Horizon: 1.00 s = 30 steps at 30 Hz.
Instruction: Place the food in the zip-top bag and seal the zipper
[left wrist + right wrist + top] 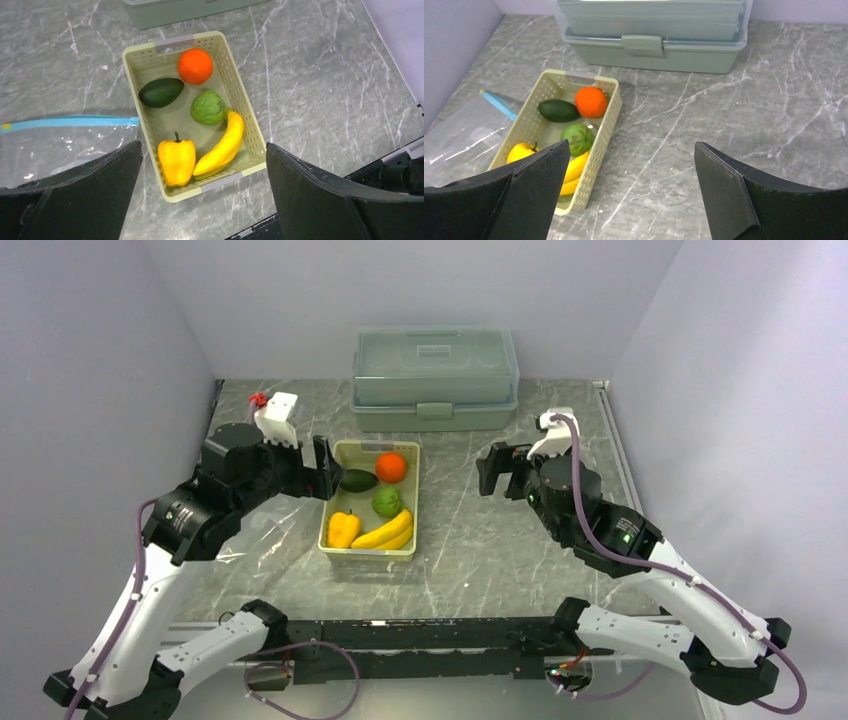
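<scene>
Because my own left arm lies across it in the overhead view, the zip-top bag [65,147] shows there only as glints of clear plastic on the table [500,550]. From my left wrist it lies flat just beside the basket [131,75], though my dark finger covers its near part and the frame edge cuts off its left end. The zipper [70,121] runs along its far rim up to the basket wall; I cannot tell whether the mouth is open or pressed closed.

All the food sits in the basket: orange ball [195,65], avocado [160,92], light green fruit [207,107], yellow pepper [175,161] and bananas [222,147], which overlap so that their count is unclear. The lidded box [434,370] behind is cropped in both wrist views.

My left gripper [322,468] hovers at the basket's left edge with its jaws wide apart. My right gripper [497,470] hangs to the basket's right, equally spread, holding nothing.
</scene>
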Available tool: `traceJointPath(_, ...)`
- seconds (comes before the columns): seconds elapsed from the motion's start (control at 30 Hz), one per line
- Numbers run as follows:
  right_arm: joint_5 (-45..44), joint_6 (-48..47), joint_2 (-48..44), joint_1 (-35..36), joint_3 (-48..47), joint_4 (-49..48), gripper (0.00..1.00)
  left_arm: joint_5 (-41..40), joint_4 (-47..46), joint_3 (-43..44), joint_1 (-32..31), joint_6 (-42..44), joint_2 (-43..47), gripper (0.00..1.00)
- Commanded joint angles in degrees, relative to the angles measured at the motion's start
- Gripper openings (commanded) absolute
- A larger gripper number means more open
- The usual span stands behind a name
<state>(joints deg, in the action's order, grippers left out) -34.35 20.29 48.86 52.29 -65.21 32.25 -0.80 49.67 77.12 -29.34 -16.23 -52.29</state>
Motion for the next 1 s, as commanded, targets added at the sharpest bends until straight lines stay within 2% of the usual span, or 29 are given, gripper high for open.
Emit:
traceJointPath(0.0, -3.2, 1.2, 0.0, 0.1, -1.1, 3.2, 1.0, -3.9, 0.6, -0.1, -0.1, -1.0, 2.2, 1.0)
traceJointPath(0.3, 5.2, -2.3, -0.2, 0.1, 1.6, 0.8, 1.0, -4.8, 1.6, -3.5, -0.1, -2.4, 2.4, 1.0)
traceJointPath(0.53, 8.2, -1.6, 7.0, 0.1, -0.2, 2.4, 0.99, -4.9, 3.5, -5.8, -0.1, -2.6, 1.8, 1.0)
traceJointPath(0.83, 14.7, 1.4, 14.4, 0.1, 1.2, -3.7, 0.99, -1.2, 4.0, -8.0, -0.1, -3.1, 1.9, 1.0)
traceJointPath(0.97, 15.0, 3.9, 19.7, 0.2, -0.1, -4.7, 0.99, -2.3, 4.5, -8.1, -0.1, -3.7, 2.3, 1.0)
